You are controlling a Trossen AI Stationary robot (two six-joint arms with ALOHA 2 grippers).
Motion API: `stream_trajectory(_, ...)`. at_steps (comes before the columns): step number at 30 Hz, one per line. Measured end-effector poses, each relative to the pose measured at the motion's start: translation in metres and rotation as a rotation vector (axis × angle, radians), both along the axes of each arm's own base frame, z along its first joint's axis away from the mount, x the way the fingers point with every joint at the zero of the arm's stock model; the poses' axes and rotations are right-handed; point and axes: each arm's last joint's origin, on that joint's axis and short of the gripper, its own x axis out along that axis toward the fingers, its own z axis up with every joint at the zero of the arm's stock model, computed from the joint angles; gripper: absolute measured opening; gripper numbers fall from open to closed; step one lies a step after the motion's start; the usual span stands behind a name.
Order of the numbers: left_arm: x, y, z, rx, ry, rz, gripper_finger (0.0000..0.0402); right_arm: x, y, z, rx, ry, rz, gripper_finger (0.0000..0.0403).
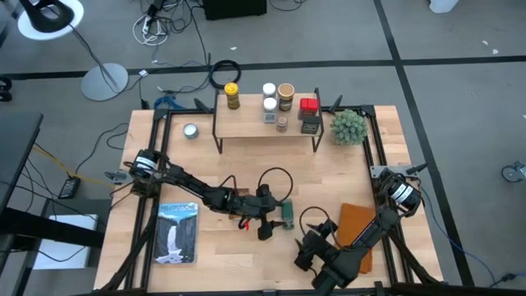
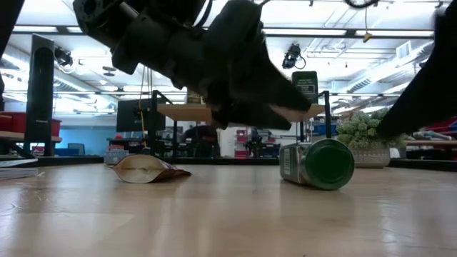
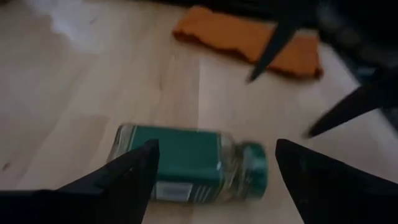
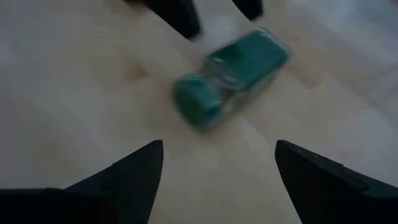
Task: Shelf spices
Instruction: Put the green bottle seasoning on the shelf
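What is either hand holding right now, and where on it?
Nothing. The left hand is open over the green-lidded jar, which lies on its side on the table, untouched. The right hand is open too, empty, nearby.

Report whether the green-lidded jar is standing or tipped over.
Tipped over. The green-lidded jar lies on its side on the table, lid facing the low camera.

Two dark jointed arms (black looping cables), pointed black fingers (image 3: 127, 171).
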Motion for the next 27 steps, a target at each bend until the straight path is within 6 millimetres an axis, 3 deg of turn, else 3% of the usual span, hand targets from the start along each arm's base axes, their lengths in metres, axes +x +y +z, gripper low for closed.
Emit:
stream_trajectory(8,-0.003,0.001,-0.006,0.048,0.067,0.001,0.0328,0.012,0.016,0.002,0.145,-0.118,0.004,0.0308)
stream_trajectory(15,-0.012,0.004,0.021,0.16,0.068,0.007,0.0328,0.034,-0.005,0.001,0.176,-0.109,-0.074,0.0308)
stream_trajectory(19,-0.023,0.009,0.037,0.217,0.11,0.055,0.0328,0.051,-0.021,-0.014,0.224,-0.069,-0.117,0.0308)
stream_trajectory(23,-0.034,0.011,0.044,0.263,0.182,0.08,0.0328,0.067,-0.034,-0.024,0.303,-0.123,-0.186,0.0308)
stream_trajectory(27,-0.045,0.008,0.036,0.288,0.225,0.076,0.0328,0.079,-0.042,-0.026,0.355,-0.154,-0.218,0.0308)
